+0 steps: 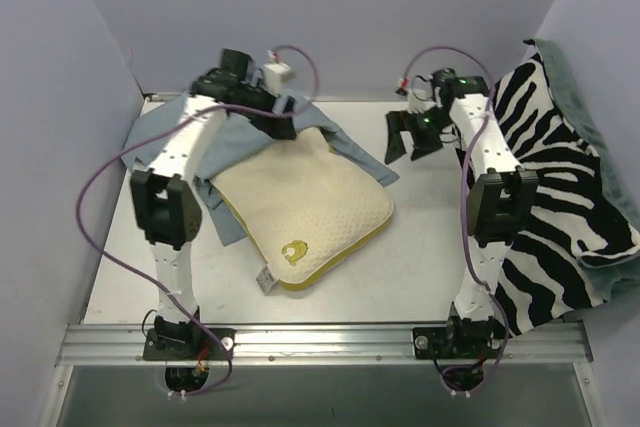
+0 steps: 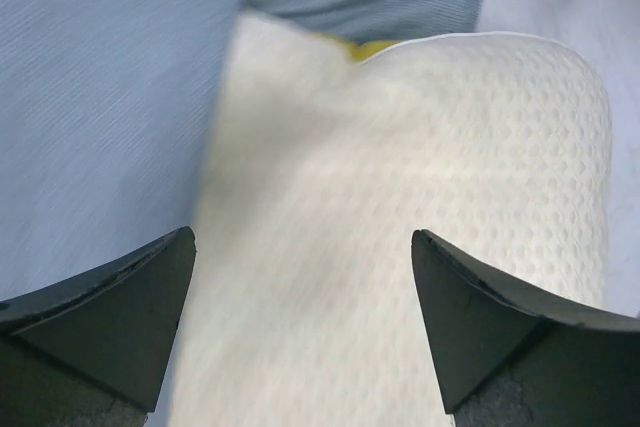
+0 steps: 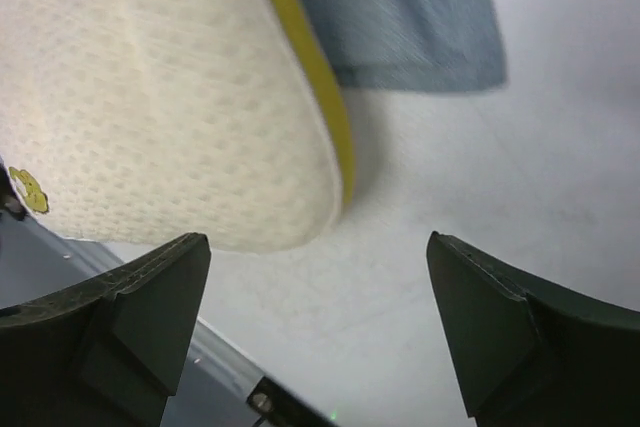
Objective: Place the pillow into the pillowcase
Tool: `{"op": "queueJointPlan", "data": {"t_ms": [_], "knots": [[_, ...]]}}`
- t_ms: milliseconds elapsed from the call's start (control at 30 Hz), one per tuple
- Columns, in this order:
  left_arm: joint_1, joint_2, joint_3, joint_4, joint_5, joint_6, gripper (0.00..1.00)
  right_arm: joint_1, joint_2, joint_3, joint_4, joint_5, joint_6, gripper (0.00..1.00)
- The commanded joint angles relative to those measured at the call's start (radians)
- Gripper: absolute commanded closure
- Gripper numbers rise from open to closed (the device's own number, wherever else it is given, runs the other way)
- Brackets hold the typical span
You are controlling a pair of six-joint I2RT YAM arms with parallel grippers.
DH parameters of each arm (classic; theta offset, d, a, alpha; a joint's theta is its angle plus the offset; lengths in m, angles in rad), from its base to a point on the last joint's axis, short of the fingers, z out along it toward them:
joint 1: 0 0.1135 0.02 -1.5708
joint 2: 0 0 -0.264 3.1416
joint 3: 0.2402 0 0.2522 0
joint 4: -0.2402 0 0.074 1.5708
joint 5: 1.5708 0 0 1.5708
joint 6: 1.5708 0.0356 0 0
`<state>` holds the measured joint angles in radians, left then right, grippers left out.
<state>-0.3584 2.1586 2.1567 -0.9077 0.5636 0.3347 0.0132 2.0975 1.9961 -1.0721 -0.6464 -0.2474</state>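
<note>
The left gripper [image 2: 300, 257] and right gripper [image 3: 318, 257] gape empty; the soft, light pillow [image 1: 300, 202] probably grips best at its yellow edge [image 3: 310, 97].

- The pillow [image 1: 305, 207] lies logo-up on the table [image 1: 420, 257], its far edge touching the pillowcase [image 1: 155, 139] — blue-grey, spread beneath the left arm [image 1: 188, 152].
- The right gripper [image 1: 410, 139] hangs apart from both, jaws spread.
- A zebra cloth [image 1: 560, 197] drapes the right side.

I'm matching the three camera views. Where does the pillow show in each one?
Top external: pillow at picture centre, lying diagonally.
Left wrist: pillow fills centre and right.
Right wrist: pillow at upper left.
Shared landmark: the blue-grey pillowcase bordering it in all three.
</note>
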Motion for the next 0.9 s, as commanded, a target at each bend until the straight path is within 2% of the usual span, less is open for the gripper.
{"op": "queueJointPlan", "data": {"t_ms": [0,33,100,133,300,367,467,500,600,733,867], "knots": [[0.195,-0.233,-0.093,0.009,0.082,-0.27,0.03,0.255,-0.105,0.035,0.09,0.146,-0.004,0.05],[0.266,-0.27,-0.195,0.018,0.058,-0.269,0.03,0.349,-0.087,0.041,0.104,0.177,-0.006,0.05],[0.327,-0.388,-0.298,0.027,0.004,-0.241,0.03,0.431,-0.061,0.082,0.138,0.231,0.002,0.04],[0.41,-0.423,-0.376,0.036,-0.022,-0.209,0.03,0.515,-0.025,0.104,0.142,0.238,0.011,0.02],[0.616,-0.627,-0.566,0.043,-0.024,-0.117,0.03,0.709,0.091,0.279,0.158,0.275,0.068,0.0],[0.669,-0.713,-0.663,0.035,0.01,-0.01,0.03,0.757,0.136,0.316,0.173,0.272,0.079,0.0],[0.681,-0.846,-0.788,0.026,0.015,0.192,0.03,0.801,0.148,0.209,0.299,0.232,0.128,0.0],[0.682,-0.879,-0.878,0.023,0.018,0.295,0.02,0.804,0.159,0.198,0.335,0.219,0.155,0.0],[0.681,-0.989,-1.025,-0.019,0.03,0.482,0.03,0.821,0.194,0.15,0.365,0.197,0.158,0.0],[0.681,-1.02,-1.107,-0.109,0.047,0.625,0.03,0.855,0.225,0.098,0.371,0.2,0.137,0.0],[0.681,-0.981,-1.132,-0.111,0.062,0.682,0.03,0.887,0.26,0.009,0.393,0.319,0.125,0.0]]}}
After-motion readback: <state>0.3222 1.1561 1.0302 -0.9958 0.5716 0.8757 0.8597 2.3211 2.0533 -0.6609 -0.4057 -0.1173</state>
